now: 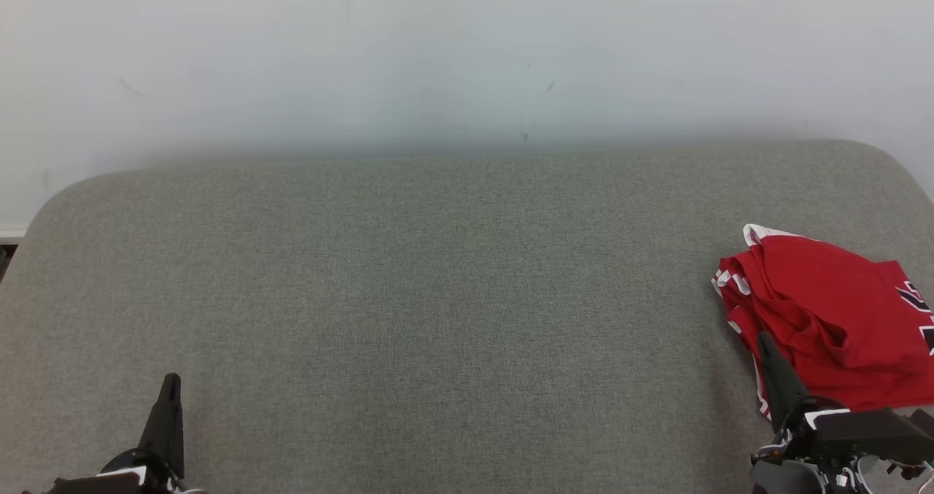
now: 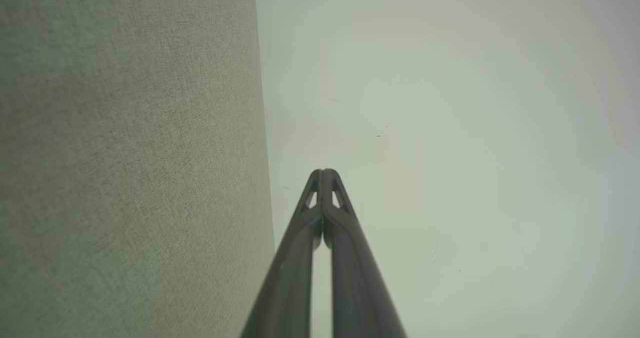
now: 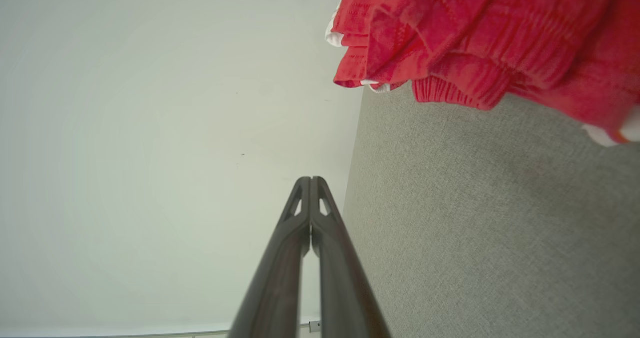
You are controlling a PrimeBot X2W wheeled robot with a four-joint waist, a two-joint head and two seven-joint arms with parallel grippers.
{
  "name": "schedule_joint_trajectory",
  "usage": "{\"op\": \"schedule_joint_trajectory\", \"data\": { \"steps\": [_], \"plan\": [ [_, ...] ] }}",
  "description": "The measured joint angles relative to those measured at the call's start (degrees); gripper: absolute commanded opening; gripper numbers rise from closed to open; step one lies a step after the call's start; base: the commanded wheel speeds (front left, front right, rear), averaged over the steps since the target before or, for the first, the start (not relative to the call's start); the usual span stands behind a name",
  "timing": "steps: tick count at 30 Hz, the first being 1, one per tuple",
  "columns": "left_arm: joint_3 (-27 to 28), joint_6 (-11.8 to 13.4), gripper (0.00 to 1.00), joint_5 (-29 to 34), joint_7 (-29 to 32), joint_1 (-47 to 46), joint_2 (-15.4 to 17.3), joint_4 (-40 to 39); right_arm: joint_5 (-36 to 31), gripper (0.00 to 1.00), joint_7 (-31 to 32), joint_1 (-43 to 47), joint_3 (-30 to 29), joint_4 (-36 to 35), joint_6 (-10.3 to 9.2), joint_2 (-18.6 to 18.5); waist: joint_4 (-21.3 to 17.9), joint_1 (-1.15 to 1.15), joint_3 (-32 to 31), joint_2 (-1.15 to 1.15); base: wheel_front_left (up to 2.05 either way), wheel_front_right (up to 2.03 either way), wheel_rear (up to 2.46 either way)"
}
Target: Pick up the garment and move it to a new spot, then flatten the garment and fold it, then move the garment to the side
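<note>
A red garment [image 1: 832,319] with white trim and dark lettering lies bunched at the right edge of the grey fabric surface [image 1: 452,297]. In the right wrist view the garment [image 3: 480,33] fills the upper right. My right gripper [image 1: 766,342] is shut with nothing in it, its tip against the garment's near left edge in the head view; in its own wrist view the right gripper [image 3: 310,179] sits apart from the cloth. My left gripper [image 1: 172,379] rests at the lower left, far from the garment. In its wrist view the left gripper [image 2: 325,171] is shut and holds nothing.
The grey surface [image 2: 125,153] has rounded far corners and ends against a pale wall [image 1: 467,56]. A strip of dark floor and white skirting [image 1: 11,237] shows at the far left edge.
</note>
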Motion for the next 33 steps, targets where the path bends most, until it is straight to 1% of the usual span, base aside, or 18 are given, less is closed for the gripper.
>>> {"op": "schedule_joint_trajectory", "data": {
  "steps": [33],
  "plan": [
    [0.0, 0.0, 0.0, 0.0, 0.0, 0.0, 0.0, 0.0, 0.0, 0.0, 0.0, 0.0, 0.0, 0.0, 0.24, 0.0, 0.0, 0.0, 0.0, 0.0, 0.0, 0.0, 0.0]
  ]
}}
